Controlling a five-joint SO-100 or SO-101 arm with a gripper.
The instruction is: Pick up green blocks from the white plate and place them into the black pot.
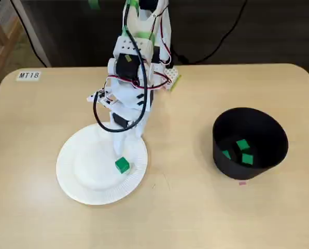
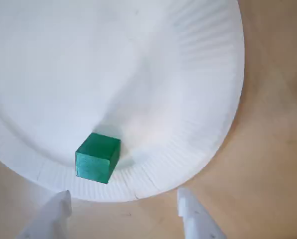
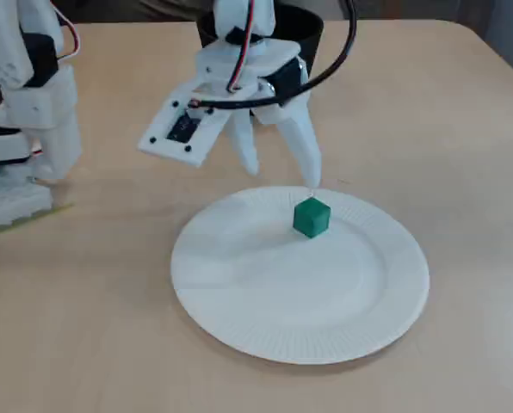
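One green block (image 1: pixel 122 165) (image 2: pixel 97 158) (image 3: pixel 311 217) lies on the white paper plate (image 1: pixel 82 179) (image 2: pixel 113 64) (image 3: pixel 274 318), close to the plate's ribbed rim. My white gripper (image 1: pixel 128 139) (image 2: pixel 123 214) (image 3: pixel 281 172) hangs open just above that rim, empty, with the block a little beyond its fingertips (image 2: pixel 192 214). In a fixed view the black pot (image 1: pixel 263 127) stands at the right and holds three green blocks (image 1: pixel 242 144). The other fixed view shows the pot (image 3: pixel 306 30) mostly hidden behind the arm.
The arm's white base (image 3: pixel 24 112) stands at the table's far edge with looping black cables (image 1: pixel 100 116). A label reading MT18 (image 1: pixel 28 75) is stuck near a table corner. A small pink mark (image 1: pixel 242 182) sits in front of the pot.
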